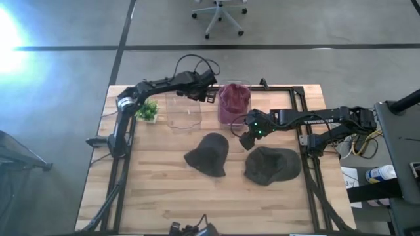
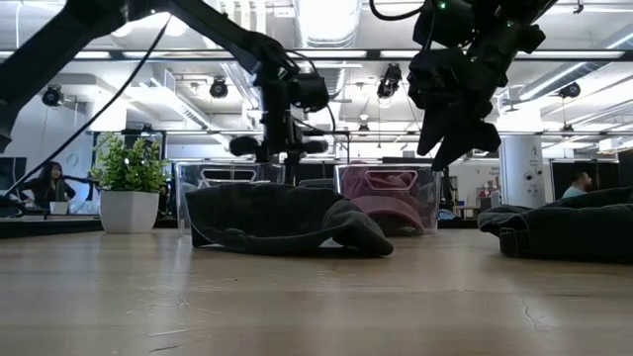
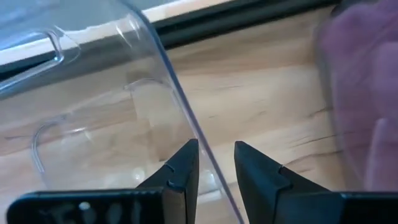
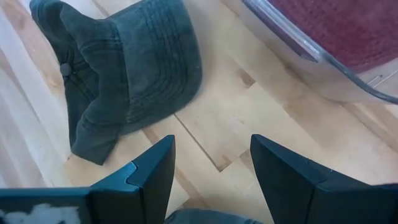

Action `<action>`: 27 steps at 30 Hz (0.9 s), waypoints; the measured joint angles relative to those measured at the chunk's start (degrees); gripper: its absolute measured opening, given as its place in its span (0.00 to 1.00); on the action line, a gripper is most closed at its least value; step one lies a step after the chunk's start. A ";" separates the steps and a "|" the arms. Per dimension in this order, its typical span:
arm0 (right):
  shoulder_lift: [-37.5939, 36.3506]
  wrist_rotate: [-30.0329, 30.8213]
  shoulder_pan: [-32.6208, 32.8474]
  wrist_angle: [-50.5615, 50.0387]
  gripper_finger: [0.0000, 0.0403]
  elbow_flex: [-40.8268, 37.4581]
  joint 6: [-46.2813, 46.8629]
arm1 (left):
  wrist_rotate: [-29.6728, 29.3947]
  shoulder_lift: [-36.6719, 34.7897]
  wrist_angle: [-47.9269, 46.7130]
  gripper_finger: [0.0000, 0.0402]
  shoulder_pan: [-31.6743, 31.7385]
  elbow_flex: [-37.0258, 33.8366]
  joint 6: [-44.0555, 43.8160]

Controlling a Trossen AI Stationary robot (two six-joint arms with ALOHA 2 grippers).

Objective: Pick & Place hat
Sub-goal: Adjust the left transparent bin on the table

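A dark grey hat (image 1: 210,154) (image 4: 124,68) lies flat mid-table. An olive-green hat (image 1: 270,164) (image 2: 564,227) lies to its right. A maroon hat (image 1: 234,101) (image 4: 348,25) sits inside a clear bin at the far edge. My right gripper (image 1: 248,139) (image 4: 211,162) hangs open above the bare wood between the grey hat, the green hat and the maroon hat's bin, holding nothing. My left gripper (image 1: 205,93) (image 3: 216,162) is at an empty clear bin (image 1: 184,110), left of the maroon one. My left gripper has the empty clear bin's right wall (image 3: 186,118) between its two fingers, one finger inside the bin and one outside. It comes from above, pointing down, across the rim. The bin stands upright on the table. The clear plastic hides how far the wall reaches between the fingers.
A small potted plant (image 1: 147,110) (image 2: 127,193) stands at the far left, beside the empty bin. A black frame rail (image 1: 302,124) runs along the table's far and right sides. Bare wood lies along the near edge (image 1: 197,203).
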 joint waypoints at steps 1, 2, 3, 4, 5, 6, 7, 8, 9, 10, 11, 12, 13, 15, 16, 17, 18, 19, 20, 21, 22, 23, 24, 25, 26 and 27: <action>0.00 0.09 0.00 0.02 0.51 0.00 -0.22 | 0.04 0.32 -0.04 0.24 0.09 -0.15 -0.01; 0.00 0.13 0.00 0.03 0.51 0.00 -0.34 | 0.14 0.61 -0.23 0.24 0.17 -0.34 -0.03; 0.00 0.12 0.00 0.02 0.51 0.00 -0.43 | 0.27 1.05 -0.53 0.24 0.18 -0.45 -0.07; 0.00 0.13 0.00 0.02 0.51 0.00 -0.50 | 0.55 1.43 -0.38 0.24 0.18 -0.47 -0.07; 0.00 0.13 0.00 0.02 0.51 0.00 -0.65 | 0.77 1.74 -0.29 0.24 0.18 -0.47 -0.09; 0.00 0.13 0.00 0.02 0.51 0.00 -0.68 | 1.04 1.90 -0.11 0.24 0.18 -0.48 -0.10; 0.00 0.13 -0.02 0.01 0.51 0.00 -0.80 | 1.58 1.96 0.64 0.24 0.18 -0.49 -0.06; 0.00 0.13 -0.02 -0.03 0.51 0.00 -0.97 | 2.45 1.97 1.46 0.24 0.18 -0.49 -0.02; 0.00 0.13 0.00 -0.03 0.51 0.00 -1.17 | 3.27 1.97 2.68 0.24 0.20 -0.45 0.00; 0.00 0.13 -0.02 -0.05 0.51 0.00 -1.39 | 3.92 1.96 3.72 0.24 0.15 -0.45 -0.02; 0.00 0.13 -0.02 -0.10 0.51 0.00 -1.55 | 4.20 1.97 4.55 0.24 0.10 -0.45 -0.13; 0.00 0.13 -0.02 -0.28 0.51 0.00 -1.72 | 4.53 1.97 5.45 0.24 0.05 -0.45 -0.30; 0.00 0.10 -0.02 -0.49 0.51 0.00 -1.76 | 5.09 1.97 6.49 0.24 -0.06 -0.45 -0.27; 0.00 0.10 -0.04 -1.34 0.51 0.00 -1.93 | 5.28 1.97 8.16 0.24 -0.29 -0.45 -0.25; 0.00 0.12 -0.04 -1.70 0.51 0.00 -1.98 | 5.44 1.96 8.19 0.24 -0.41 -0.45 -0.39; 0.00 0.12 -0.04 -1.90 0.51 0.00 -2.10 | 5.78 1.96 8.22 0.24 -0.50 -0.45 -0.57; 0.00 0.12 -0.04 -2.17 0.51 0.00 -2.20 | 6.31 1.96 8.44 0.24 -0.62 -0.45 -0.70; -0.02 0.13 -0.04 -2.47 0.51 0.00 -2.36 | 6.97 1.97 8.91 0.24 -0.74 -0.45 -1.03; -0.02 0.16 -0.04 -2.70 0.51 0.00 -2.40 | 7.55 1.97 9.58 0.24 -0.87 -0.45 -1.42; -0.02 0.32 -0.04 -2.78 0.51 0.00 -2.47 | 8.01 1.95 10.39 0.24 -1.06 -0.45 -1.76; -0.02 0.39 -0.04 -2.78 0.51 0.00 -2.57 | 8.27 1.91 11.10 0.24 -1.25 -0.45 -1.84; -0.02 0.41 -0.04 -2.76 0.51 0.00 -2.61 | 8.45 1.64 11.35 0.24 -1.32 -0.45 -1.93; -0.03 0.49 -0.04 -2.78 0.51 0.00 -2.63 | 8.43 1.36 11.45 0.24 -1.53 -0.47 -1.97; -0.04 0.51 -0.04 -2.78 0.51 0.00 -2.65 | 8.43 0.81 11.80 0.24 -1.58 -0.47 -1.97; -0.02 0.52 -0.04 -2.79 0.51 0.00 -2.66 | 8.44 0.12 11.79 0.24 -1.65 -0.47 -1.95; -0.04 0.52 -0.02 -2.84 0.51 0.00 -2.66 | 8.43 -0.76 11.73 0.24 -1.74 -0.47 -1.52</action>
